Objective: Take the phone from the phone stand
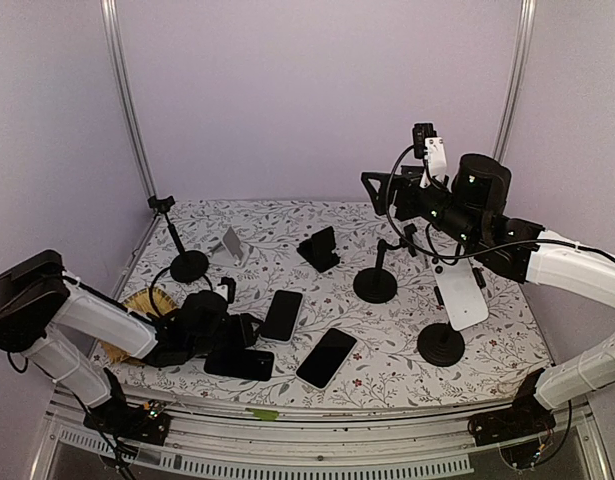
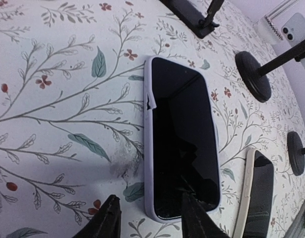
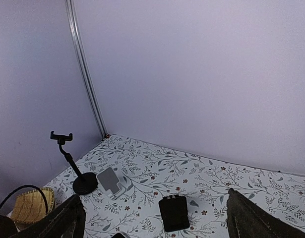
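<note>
White phone (image 1: 459, 293) sits on stand (image 1: 442, 346), well apart from both jaws: lower than right jaws and to their right, far ahead-right of left jaws. Right jaws raised high above surface (image 1: 387, 375), spread wide, holding nothing. Left jaws low at surface, parted, empty; dark phone (image 2: 182, 144) in lilac case lies flat just ahead, near end at tips.

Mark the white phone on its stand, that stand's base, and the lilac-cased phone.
white phone (image 1: 461, 296): top external view, middle of its white face.
stand base (image 1: 437, 351): top external view, round foot's top.
lilac-cased phone (image 2: 182, 144): left wrist view, centre of screen.
</note>
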Controlling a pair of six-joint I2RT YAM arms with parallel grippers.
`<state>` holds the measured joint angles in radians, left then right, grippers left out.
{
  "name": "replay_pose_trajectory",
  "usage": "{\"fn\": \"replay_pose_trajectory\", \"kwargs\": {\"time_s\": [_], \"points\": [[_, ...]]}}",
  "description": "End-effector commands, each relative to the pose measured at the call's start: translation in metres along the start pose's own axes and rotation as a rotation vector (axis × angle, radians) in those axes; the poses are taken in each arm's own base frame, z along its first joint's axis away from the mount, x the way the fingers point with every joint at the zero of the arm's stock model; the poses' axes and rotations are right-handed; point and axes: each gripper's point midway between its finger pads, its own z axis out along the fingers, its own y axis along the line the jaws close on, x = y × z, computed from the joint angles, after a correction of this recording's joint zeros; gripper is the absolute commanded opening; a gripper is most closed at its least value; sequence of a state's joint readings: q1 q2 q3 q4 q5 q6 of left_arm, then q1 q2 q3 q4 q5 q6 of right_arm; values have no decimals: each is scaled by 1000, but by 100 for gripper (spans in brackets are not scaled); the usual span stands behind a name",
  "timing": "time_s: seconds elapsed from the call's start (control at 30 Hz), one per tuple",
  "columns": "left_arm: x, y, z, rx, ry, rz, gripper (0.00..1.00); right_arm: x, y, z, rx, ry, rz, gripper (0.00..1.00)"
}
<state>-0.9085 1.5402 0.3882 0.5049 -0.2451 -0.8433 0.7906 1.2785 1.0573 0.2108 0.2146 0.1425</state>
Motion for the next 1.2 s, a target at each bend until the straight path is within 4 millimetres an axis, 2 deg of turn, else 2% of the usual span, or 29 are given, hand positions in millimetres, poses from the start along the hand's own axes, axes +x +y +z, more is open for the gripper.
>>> {"fn": "replay_pose_trajectory", "kwargs": {"time_s": [0.0, 0.13, 0.2, 0.23, 0.4, 0.5, 0.57, 0.67, 0.77, 0.97, 1.17], "points": [[-17, -9, -17, -7, -36, 77, 53, -20, 2, 1, -6, -48, 12, 99], [-34, -27, -38, 36, -74, 125, 74, -18, 5, 0, -24, -25, 12, 99], [-41, -33, -49, 53, -102, 138, 94, -18, 7, -2, -33, -18, 21, 99], [-44, -36, -55, 68, -116, 144, 96, -18, 7, -3, -37, -14, 25, 99], [-55, -55, -74, 180, -180, 168, 96, -16, 9, -10, -54, 16, 65, 99], [-57, -63, -79, 222, -191, 200, 96, -13, 1, -18, -11, 41, 100, 99], [-57, -72, -82, 271, -202, 229, 96, -11, -8, -26, 31, 47, 132, 99], [-54, -83, -89, 361, -222, 252, 96, -20, -13, -44, 43, 27, 177, 99], [-57, -102, -98, 459, -244, 275, 95, -15, -7, -54, 11, 102, 170, 99], [-49, -143, -114, 598, -246, 347, 93, 12, -33, -84, 125, 178, 198, 99], [-36, -182, -115, 580, -240, 449, 93, 19, -55, -118, 215, 177, 282, 99]]}}
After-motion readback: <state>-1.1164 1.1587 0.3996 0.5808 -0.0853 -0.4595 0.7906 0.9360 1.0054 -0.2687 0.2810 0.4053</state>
